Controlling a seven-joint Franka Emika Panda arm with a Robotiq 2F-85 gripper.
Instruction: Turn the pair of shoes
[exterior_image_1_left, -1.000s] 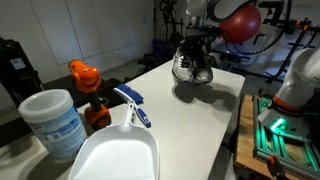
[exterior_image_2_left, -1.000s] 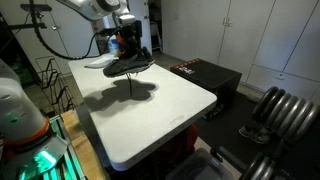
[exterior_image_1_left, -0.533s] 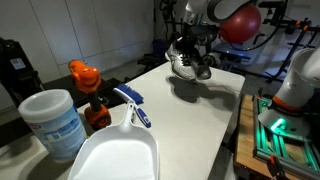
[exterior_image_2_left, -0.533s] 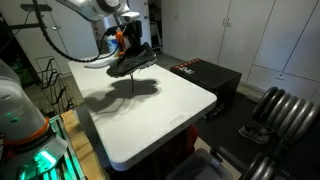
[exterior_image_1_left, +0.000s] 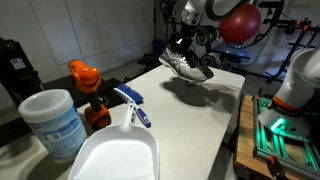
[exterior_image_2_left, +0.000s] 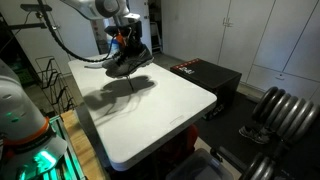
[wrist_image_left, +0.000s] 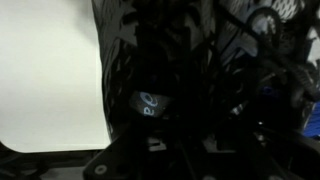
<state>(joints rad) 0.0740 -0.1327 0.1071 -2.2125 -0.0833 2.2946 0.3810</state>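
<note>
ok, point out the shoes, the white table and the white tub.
pair of shoes (exterior_image_1_left: 186, 67), in an exterior view, on the light sole.
white table (exterior_image_2_left: 165, 110), in an exterior view, on the bare top.
white tub (exterior_image_1_left: 55, 130), in an exterior view, on its side wall.

Soft, even room light fills both exterior views, and the white counter (exterior_image_1_left: 205, 125) (exterior_image_2_left: 160, 115) is bright with no harsh glare. The pair of shoes (exterior_image_1_left: 186, 64) casts a diffuse shadow on it. Nearest the lens, the tub (exterior_image_1_left: 52, 122) and scoop (exterior_image_1_left: 115, 155) are out of focus. The wrist view is murky — nearly black, with the counter blown out at left.
</note>
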